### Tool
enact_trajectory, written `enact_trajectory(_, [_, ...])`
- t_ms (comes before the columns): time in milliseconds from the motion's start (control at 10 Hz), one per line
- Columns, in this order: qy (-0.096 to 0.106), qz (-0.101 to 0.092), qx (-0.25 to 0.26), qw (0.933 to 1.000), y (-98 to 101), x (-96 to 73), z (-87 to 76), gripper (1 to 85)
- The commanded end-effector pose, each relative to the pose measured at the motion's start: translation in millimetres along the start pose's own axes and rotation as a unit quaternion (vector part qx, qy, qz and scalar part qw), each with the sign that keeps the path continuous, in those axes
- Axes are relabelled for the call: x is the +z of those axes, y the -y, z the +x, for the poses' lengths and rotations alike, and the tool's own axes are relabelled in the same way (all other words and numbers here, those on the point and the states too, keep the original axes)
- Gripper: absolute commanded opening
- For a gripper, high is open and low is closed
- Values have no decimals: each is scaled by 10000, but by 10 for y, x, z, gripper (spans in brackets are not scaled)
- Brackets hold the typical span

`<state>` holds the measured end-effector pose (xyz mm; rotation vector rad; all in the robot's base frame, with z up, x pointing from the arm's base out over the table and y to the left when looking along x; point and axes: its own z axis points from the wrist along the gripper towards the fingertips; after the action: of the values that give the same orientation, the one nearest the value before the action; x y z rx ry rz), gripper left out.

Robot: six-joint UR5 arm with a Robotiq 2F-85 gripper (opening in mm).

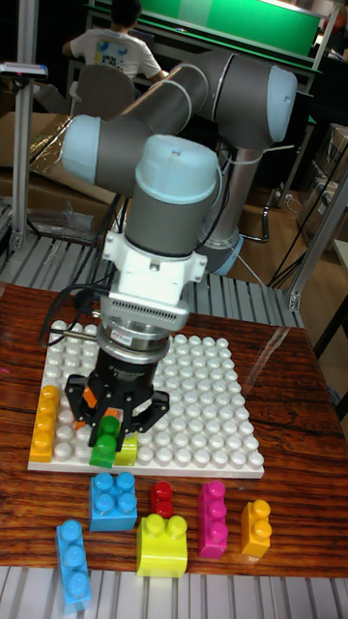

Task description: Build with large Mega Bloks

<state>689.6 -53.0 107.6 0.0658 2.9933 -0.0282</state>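
Gripper (109,426) clenched on green block (106,437) low over white baseplate (208,406) at its 7 o'clock edge; risk, as I judge: studs misaligned, block jams tilted or skids off toward blue block (113,500).

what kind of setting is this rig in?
Probably a lab or demo hall, not a home: the arm stands behind a wooden table, a person sits at a desk behind, with a green panel.

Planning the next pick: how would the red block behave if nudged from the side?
The red block looks like rigid hollow plastic, so probably light and apt to slide. It stands narrow and upright on the smooth table, so it may tip.
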Motion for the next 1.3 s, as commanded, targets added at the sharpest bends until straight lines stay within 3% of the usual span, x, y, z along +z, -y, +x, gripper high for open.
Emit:
enact_trajectory(0, [69, 47, 282, 9996, -163, 0, 188, 10])
enact_trajectory(400, [15, 51, 230, 9997, -240, -25, 419, 10])
enact_trajectory(800, [-4, 37, 48, 10000, -247, -25, 428, 10])
enact_trajectory(1000, [-89, 78, -125, 9999, -225, -26, 471, 10])
enact_trajectory(1200, [-194, -16, -418, 9989, -270, -27, 527, 10])
